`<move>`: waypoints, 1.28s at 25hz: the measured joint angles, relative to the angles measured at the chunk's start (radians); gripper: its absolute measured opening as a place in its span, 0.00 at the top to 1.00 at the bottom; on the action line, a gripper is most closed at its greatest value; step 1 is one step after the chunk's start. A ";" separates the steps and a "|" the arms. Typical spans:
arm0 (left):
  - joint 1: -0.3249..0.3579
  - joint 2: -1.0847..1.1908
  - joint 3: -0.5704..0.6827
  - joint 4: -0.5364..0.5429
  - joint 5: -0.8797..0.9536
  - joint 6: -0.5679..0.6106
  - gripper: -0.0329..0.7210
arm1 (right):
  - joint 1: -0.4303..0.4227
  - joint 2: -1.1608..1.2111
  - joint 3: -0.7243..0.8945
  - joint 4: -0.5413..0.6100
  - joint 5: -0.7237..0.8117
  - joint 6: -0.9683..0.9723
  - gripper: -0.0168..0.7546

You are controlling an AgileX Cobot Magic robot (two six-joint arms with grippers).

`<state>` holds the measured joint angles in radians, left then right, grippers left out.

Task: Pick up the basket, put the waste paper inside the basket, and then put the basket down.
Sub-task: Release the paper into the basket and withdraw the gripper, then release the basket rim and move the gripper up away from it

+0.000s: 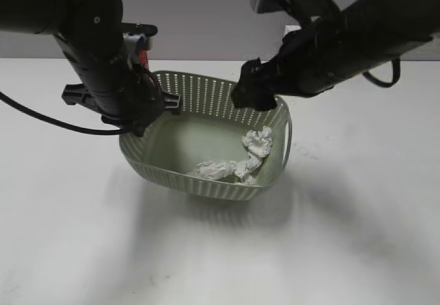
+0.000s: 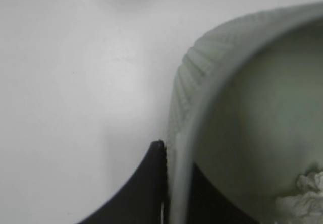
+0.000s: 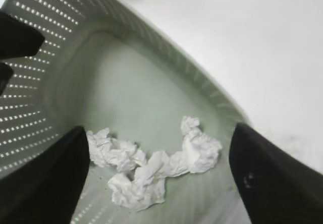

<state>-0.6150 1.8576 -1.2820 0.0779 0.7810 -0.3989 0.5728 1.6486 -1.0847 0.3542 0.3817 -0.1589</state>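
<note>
The basket (image 1: pixel 206 137) is tipped toward the camera in the exterior view, its left end raised, with a shadow on the white counter (image 1: pixel 82 250) beneath it. The waste paper (image 1: pixel 237 161) lies inside on the basket floor, several crumpled white wads bunched toward the right end, touching one another. The left claw (image 1: pixel 155 104) pinches the basket's left rim; in the left wrist view one dark finger sits outside the wall and the other inside it, the rim between them. The right claw (image 1: pixel 256 92) hangs over the basket's back right rim; the right wrist view shows its two fingers (image 3: pixel 45 178) spread wide, the paper wads visible between them below, nothing held. A red drink can (image 1: pixel 143 56) stands behind the left arm, mostly hidden
</note>
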 joint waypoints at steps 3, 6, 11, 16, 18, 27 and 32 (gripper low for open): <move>0.005 0.000 -0.002 -0.003 -0.014 0.000 0.96 | -0.047 -0.042 -0.033 -0.133 0.043 0.063 0.14; 0.031 0.000 -0.018 -0.013 -0.019 0.000 0.96 | -0.168 -0.058 -0.094 -0.189 0.181 0.095 0.16; 0.071 0.024 -0.103 -0.045 0.000 0.000 0.96 | -0.343 -0.108 -0.159 -0.212 0.314 0.032 0.18; 0.074 0.146 -0.246 -0.134 0.085 0.000 0.96 | -0.375 -0.243 -0.162 -0.319 0.281 -0.004 0.21; 0.074 0.197 -0.290 -0.166 0.113 0.000 0.96 | -0.377 -0.303 -0.164 -0.363 0.276 0.010 0.21; 0.074 0.273 -0.316 -0.235 0.115 0.018 0.74 | -0.378 -0.535 -0.066 -0.400 0.279 0.067 0.21; 0.075 0.273 -0.319 -0.235 0.145 0.035 0.18 | -0.378 -0.639 0.078 -0.401 0.279 0.082 0.21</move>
<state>-0.5403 2.1308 -1.6012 -0.1570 0.9255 -0.3635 0.1950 1.0096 -1.0063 -0.0469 0.6608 -0.0773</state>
